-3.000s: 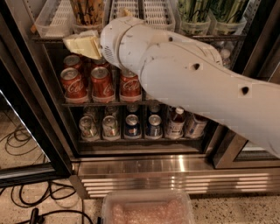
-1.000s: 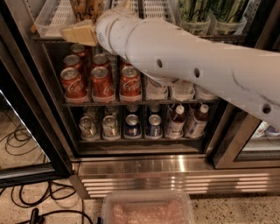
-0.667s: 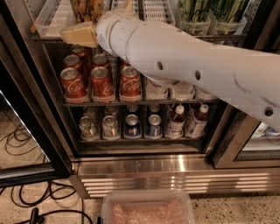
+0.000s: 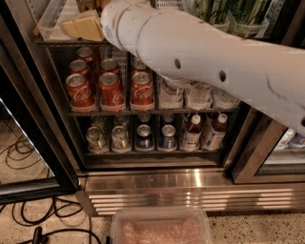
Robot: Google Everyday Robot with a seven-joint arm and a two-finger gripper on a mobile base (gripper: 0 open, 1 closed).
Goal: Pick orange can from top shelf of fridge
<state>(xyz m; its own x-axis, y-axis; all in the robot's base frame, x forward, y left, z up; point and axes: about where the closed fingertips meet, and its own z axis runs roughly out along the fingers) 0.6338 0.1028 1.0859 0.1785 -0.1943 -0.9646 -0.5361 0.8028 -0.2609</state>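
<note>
My white arm (image 4: 205, 52) sweeps from the right edge up to the top left of the open fridge (image 4: 181, 188). My gripper (image 4: 85, 25) is at the top shelf (image 4: 56, 18), with only its tan wrist piece in sight at the shelf's front edge; the rest is behind the arm or above the picture. A sliver of the orange can (image 4: 88, 5), orange-brown, shows just above the wrist piece at the top edge. The shelf's white slotted lane tray shows to the left of it.
Green-patterned cans (image 4: 248, 14) stand at the top right. Below are red cola cans (image 4: 112, 88) and water bottles (image 4: 200, 97), then mixed cans and bottles (image 4: 143, 136). A black door frame (image 4: 28, 124) stands left, cables (image 4: 28, 214) lie on the floor, and a plastic tub (image 4: 159, 228) sits at the bottom.
The arm has risen and reached further into the top shelf; its wrist piece sits a little higher than before. The cans on the lower racks have not moved.
</note>
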